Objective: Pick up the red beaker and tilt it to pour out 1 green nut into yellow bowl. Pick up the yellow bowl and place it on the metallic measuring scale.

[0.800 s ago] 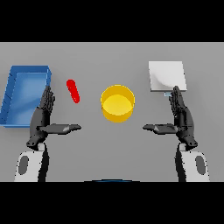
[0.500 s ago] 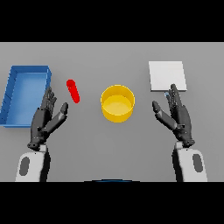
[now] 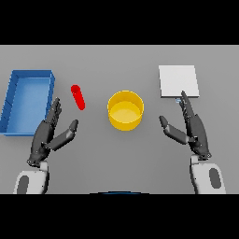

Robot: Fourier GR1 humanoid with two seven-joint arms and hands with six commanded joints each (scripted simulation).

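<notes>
On the grey table [image 3: 119,158], the red beaker [image 3: 78,97] stood upright, just above and to the right of the left hand [image 3: 48,134], near its fingertips but not touching them. The left hand was open, fingers straight and pointing up the table, thumb spread out to the right; it held nothing and touched nothing. Beside it, further left, sat a blue tray [image 3: 28,100], with the hand's fingers close to the tray's right wall.

At the table's middle stood the yellow bowl [image 3: 125,110], upright, well apart from both hands and lying between them. No nut could be made out in the bowl or the beaker.

To the right, the white square scale [image 3: 178,80] lay flat near the far edge. The right hand [image 3: 192,128] was below it, open, fingers straight and aimed up toward the scale's lower edge, fingertips just short of or at that edge; contact could not be confirmed. Its thumb stood out to the left, toward the bowl. It held nothing.
</notes>
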